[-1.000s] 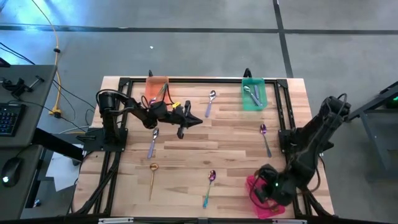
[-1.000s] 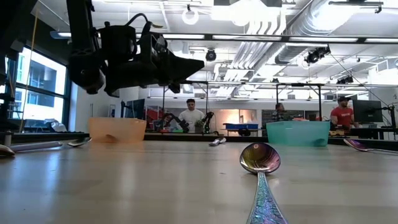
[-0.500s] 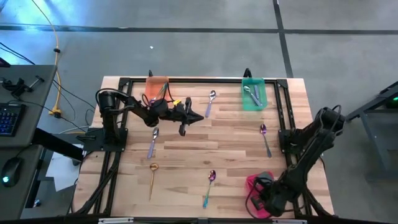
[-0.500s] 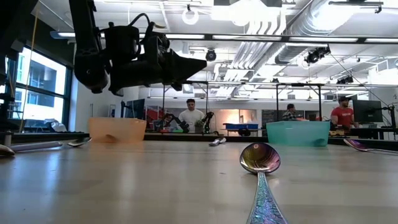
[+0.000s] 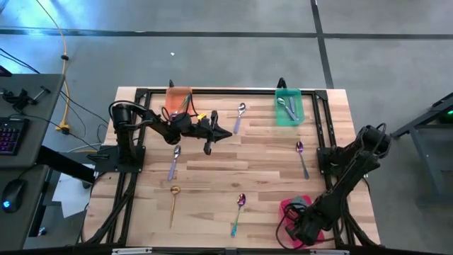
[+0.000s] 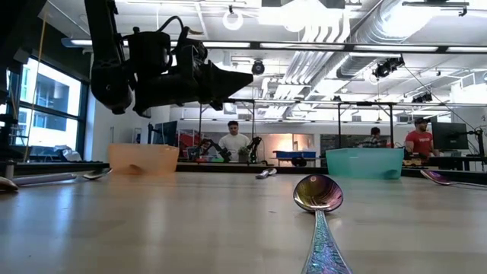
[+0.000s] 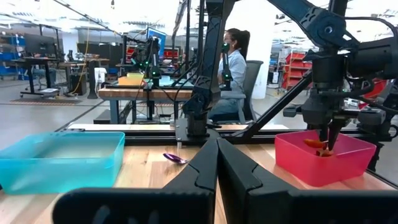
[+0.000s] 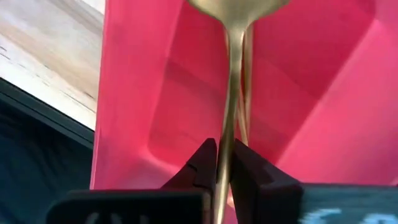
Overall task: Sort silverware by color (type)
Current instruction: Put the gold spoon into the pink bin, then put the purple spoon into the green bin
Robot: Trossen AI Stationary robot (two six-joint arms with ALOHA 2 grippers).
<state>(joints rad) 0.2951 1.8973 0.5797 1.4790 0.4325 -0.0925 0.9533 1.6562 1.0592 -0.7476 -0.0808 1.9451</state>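
Observation:
My right gripper point(image 8: 222, 149) is at the table's near right corner, pointing down into the pink tray point(image 5: 286, 207) and shut on a gold spoon point(image 8: 234, 56). My left gripper point(image 5: 225, 129) hangs shut, holding nothing, level above the table's far middle, pointing right. Loose spoons lie flat on the wood: a gold one point(image 5: 173, 199), a lavender-handled one point(image 5: 173, 162), another point(image 5: 239, 117), an iridescent one point(image 5: 238, 212) and a purple one point(image 5: 302, 157). My right gripper pinches the gold spoon's thin handle point(image 8: 227, 124) between its two fingertips. The fingers come from above, pointing down, and cross the handle. The spoon is held roughly level, bowl end point(image 8: 239, 5) out to the side inside the pink tray; whether it touches the tray I cannot tell.
An orange tray point(image 5: 178, 98) with spoons stands at the far left and a green tray point(image 5: 289, 108) with spoons at the far right. A black frame point(image 5: 233, 91) runs along the table's edges. People sit at benches beyond the table.
My right gripper has sunk toward the pink tray, tipping steeper downward, with the gold spoon between its fingers.

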